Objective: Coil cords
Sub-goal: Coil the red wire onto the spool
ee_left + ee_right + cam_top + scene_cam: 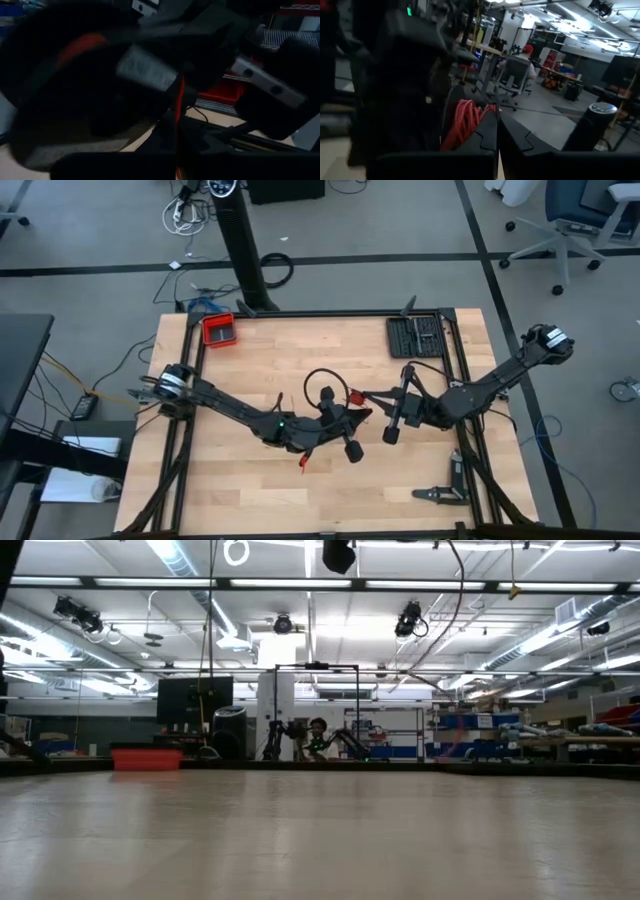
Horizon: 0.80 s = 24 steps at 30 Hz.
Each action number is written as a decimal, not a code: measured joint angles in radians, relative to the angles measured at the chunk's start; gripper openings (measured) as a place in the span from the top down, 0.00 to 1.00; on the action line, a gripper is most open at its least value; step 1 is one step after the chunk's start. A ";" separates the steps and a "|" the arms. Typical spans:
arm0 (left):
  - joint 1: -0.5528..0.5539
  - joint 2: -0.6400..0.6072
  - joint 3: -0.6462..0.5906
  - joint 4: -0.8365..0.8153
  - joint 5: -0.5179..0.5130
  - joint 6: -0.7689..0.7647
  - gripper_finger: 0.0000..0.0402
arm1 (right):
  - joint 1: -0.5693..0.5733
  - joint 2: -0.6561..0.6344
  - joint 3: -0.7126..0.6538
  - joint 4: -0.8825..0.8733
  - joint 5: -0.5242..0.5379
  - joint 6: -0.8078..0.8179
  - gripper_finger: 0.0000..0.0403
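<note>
The cord is a very thin red wire. In the right wrist view it shows as a bundle of several red turns (465,122). In the left wrist view it is a single straight strand (179,105). In the high view it is small red bits (356,396) between the two grippers, above the table's middle. My left gripper (350,414) and my right gripper (376,402) face each other almost tip to tip, both shut on the cord. A red end (303,460) shows below the left arm. My left gripper pinches one strand of the cord (178,162) between its two shut fingers. The strand runs straight on from the fingers toward my right gripper, which fills the view close in front. The fingers lie about level. My right gripper is shut, and the red turns run into the seam between its fingers (494,109). The bundle of several turns (462,130) bulges out beside one finger. The fingers lie about level and point toward the left arm. The bundle is off the table.
A red tray (219,330) sits at the far left corner and a black tool tray (415,336) at the far right. A thicker black cable loop (320,379) arches by the left arm. A dark tool (440,493) lies near the front right. A seated person (519,65) shows beyond the table.
</note>
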<state>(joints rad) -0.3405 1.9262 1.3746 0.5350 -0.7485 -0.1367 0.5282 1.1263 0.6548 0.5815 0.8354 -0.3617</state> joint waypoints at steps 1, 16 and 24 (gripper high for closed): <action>0.000 0.009 0.000 0.014 -0.001 0.000 1.00 | 0.001 0.000 0.000 0.010 -0.006 0.002 1.00; -0.004 0.056 0.002 0.070 -0.123 0.116 1.00 | 0.045 -0.022 -0.001 0.044 -0.001 -0.032 1.00; -0.033 0.055 0.003 0.068 -0.265 0.257 0.98 | 0.073 -0.037 -0.001 0.039 0.013 -0.040 1.00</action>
<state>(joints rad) -0.3739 1.9812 1.3773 0.6035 -1.0136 0.1201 0.6012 1.0889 0.6537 0.6201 0.8487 -0.4022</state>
